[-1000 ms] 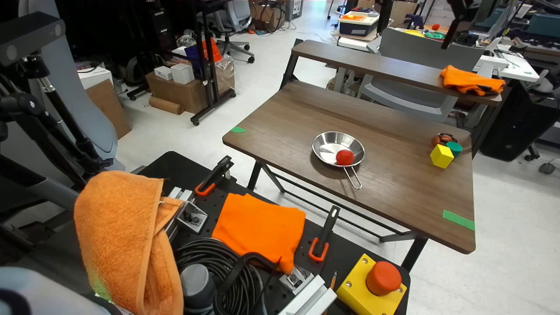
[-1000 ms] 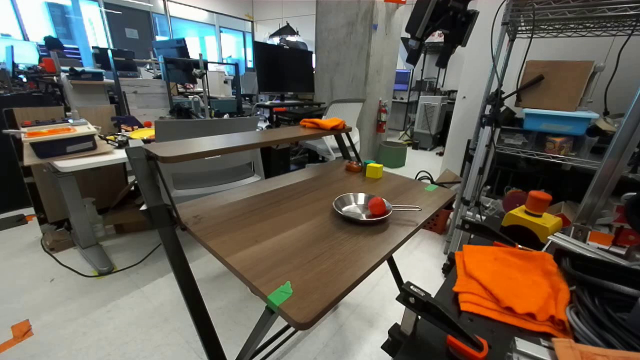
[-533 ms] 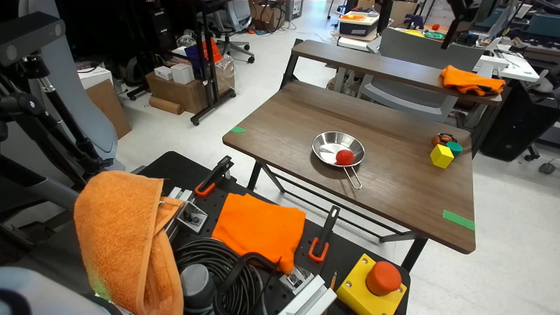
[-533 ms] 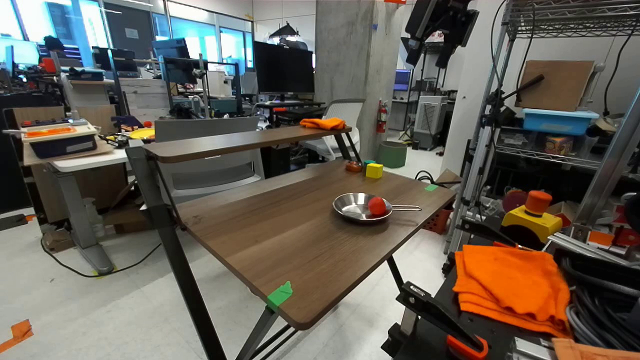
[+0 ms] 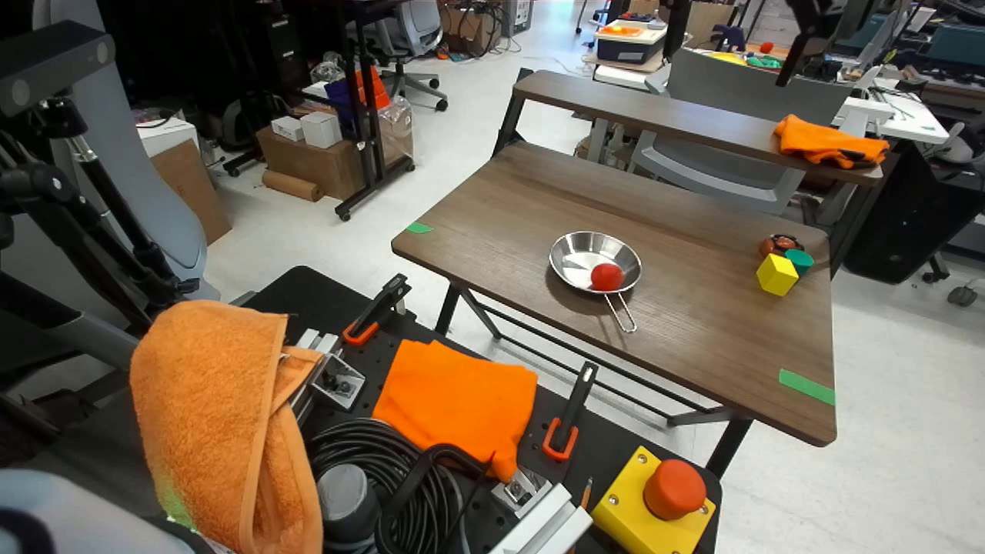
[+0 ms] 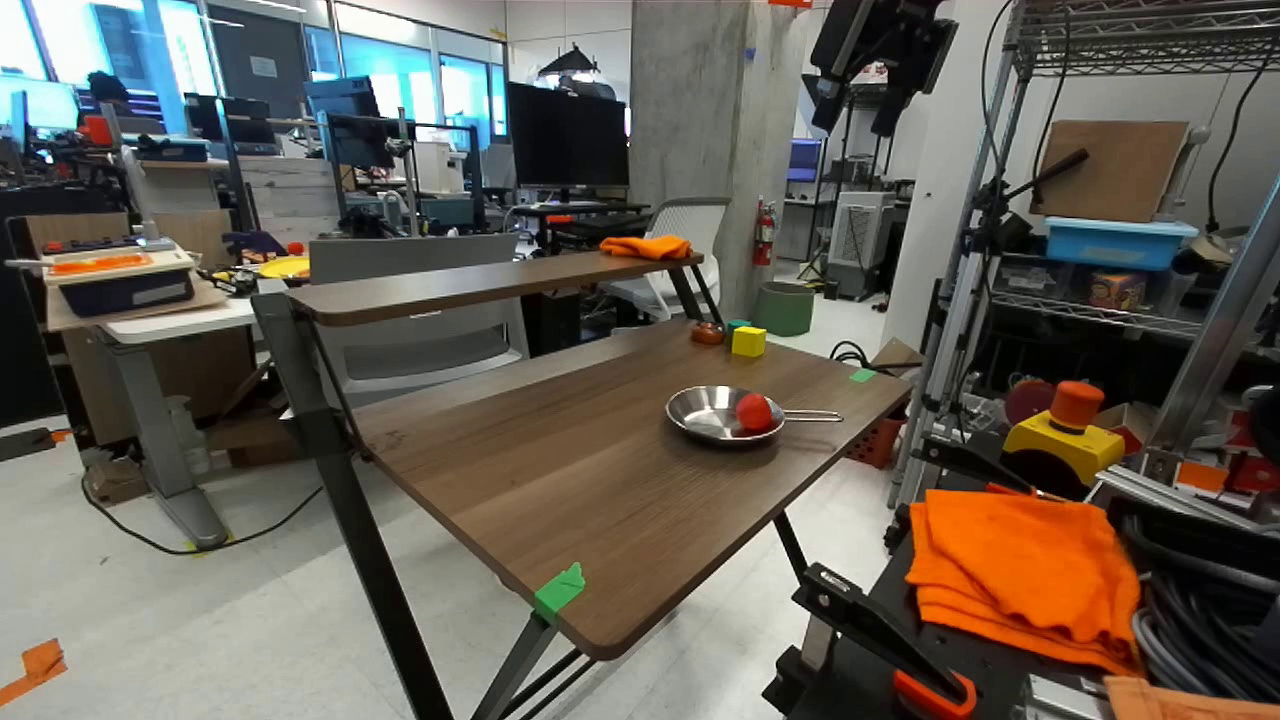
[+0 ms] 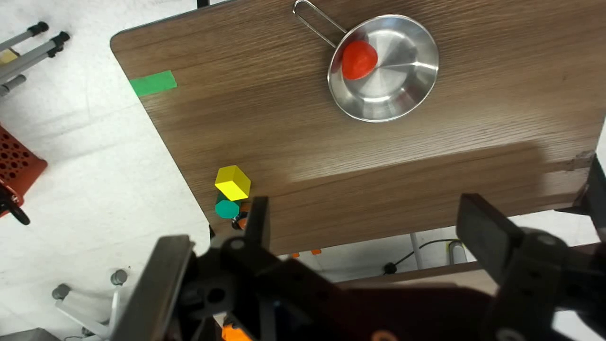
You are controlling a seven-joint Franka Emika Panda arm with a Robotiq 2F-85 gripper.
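Table (image 5: pixel 700 285), one and brown, with one raised shelf (image 5: pixel 654 110), stands just as it does a second earlier. One black bench (image 5: pixel 296 296) beside it runs off the bottom in both exterior views. Three orange cloths show: a towel (image 5: pixel 223 415), a folded cloth (image 5: pixel 458 400) on the bench, and a crumpled cloth (image 5: pixel 823 138) at the shelf's end. The one gripper (image 7: pixel 368 220) hangs well above the table, unmoved since the earlier pictures, its two fingers wide apart; both exterior views cut off its upper part. One steel pan (image 7: pixel 402 66) rests in its same place on the table. Well apart from it sit one brown object (image 5: pixel 777 243), partly hidden and hard to make out, and one yellow block (image 7: pixel 233 183). One red ball (image 7: pixel 359 59), likewise unshifted, lies in the pan on the handle side. One green piece (image 7: pixel 227 209) sits close against the block.
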